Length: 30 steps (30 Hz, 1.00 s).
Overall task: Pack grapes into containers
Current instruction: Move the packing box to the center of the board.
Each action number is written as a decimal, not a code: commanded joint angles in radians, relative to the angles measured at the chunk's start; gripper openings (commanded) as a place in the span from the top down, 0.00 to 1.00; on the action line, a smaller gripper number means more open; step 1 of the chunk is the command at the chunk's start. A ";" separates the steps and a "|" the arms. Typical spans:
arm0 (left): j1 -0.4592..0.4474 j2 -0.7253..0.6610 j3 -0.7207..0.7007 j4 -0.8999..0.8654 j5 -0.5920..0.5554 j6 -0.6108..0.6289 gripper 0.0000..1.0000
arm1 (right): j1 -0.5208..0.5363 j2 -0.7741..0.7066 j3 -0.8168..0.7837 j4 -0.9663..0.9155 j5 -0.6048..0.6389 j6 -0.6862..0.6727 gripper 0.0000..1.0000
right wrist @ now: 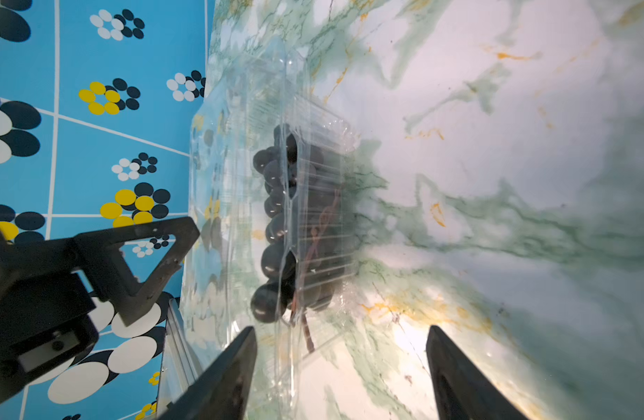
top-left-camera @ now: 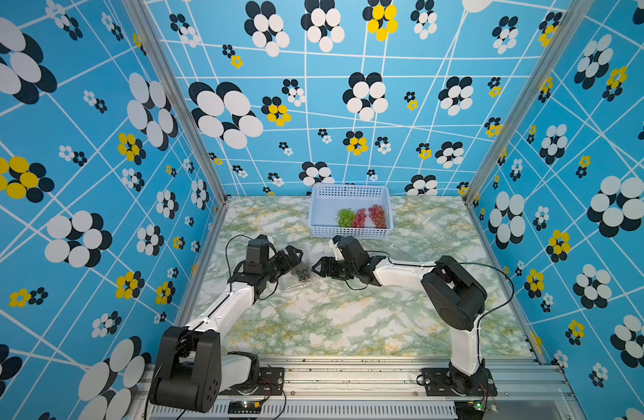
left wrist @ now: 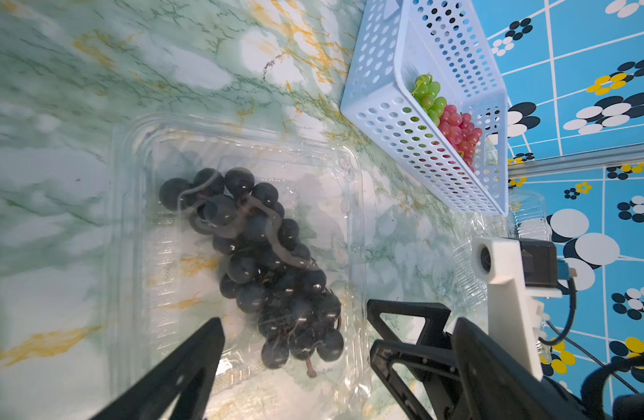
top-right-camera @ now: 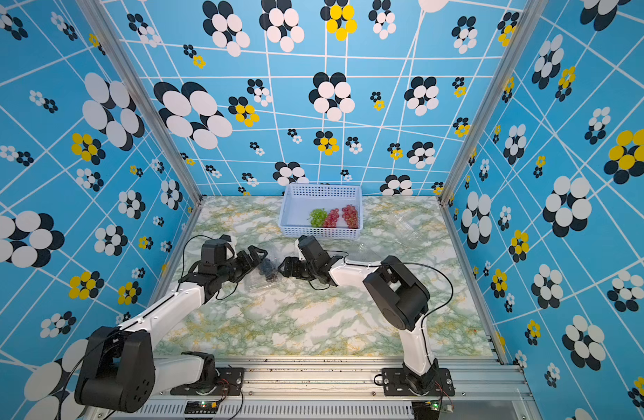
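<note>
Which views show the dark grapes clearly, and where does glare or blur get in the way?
Left wrist view: dark grapes sharp through the clamshell, only small glints. Right wrist view: ribbed wall smears them; table blurred. Both top views: clamshell nearly invisible, grapes a dark speck.

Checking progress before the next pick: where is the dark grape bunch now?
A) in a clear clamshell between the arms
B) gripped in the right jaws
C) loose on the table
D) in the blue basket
A: the dark bunch lies inside the clear clamshell; the basket holds only the green bunch and red bunches.
</note>
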 commanded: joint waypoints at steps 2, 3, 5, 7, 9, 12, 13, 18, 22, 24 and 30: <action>0.007 0.029 0.012 0.024 -0.010 0.006 0.01 | 0.012 -0.033 -0.007 0.048 -0.021 -0.008 0.25; 0.007 0.034 0.012 0.028 -0.012 0.007 0.01 | 0.012 -0.031 -0.006 0.050 -0.022 -0.006 0.25; 0.008 0.044 0.011 0.037 -0.012 0.009 0.01 | 0.013 -0.026 0.004 0.048 -0.024 -0.006 0.25; 0.008 0.052 0.012 0.043 -0.015 0.010 0.00 | 0.014 -0.018 0.016 0.048 -0.027 -0.001 0.25; 0.009 0.057 0.017 0.045 -0.017 0.011 0.00 | 0.013 -0.008 0.031 0.049 -0.033 0.003 0.26; 0.012 0.064 0.023 0.045 -0.019 0.015 0.00 | 0.018 0.002 0.052 0.052 -0.041 0.006 0.26; 0.014 0.066 0.025 0.045 -0.018 0.016 0.01 | 0.019 0.006 0.059 0.053 -0.045 0.008 0.26; 0.024 0.072 0.034 0.041 -0.009 0.023 0.00 | 0.030 0.026 0.102 0.046 -0.062 0.006 0.26; 0.039 0.064 0.046 0.027 0.002 0.029 0.01 | 0.038 0.060 0.135 0.032 -0.064 0.008 0.26; 0.046 0.055 0.052 0.016 0.005 0.033 0.00 | 0.041 0.078 0.159 0.009 -0.059 0.003 0.28; 0.080 0.002 0.062 -0.033 0.022 0.041 0.01 | 0.043 0.127 0.195 -0.013 -0.047 0.003 0.31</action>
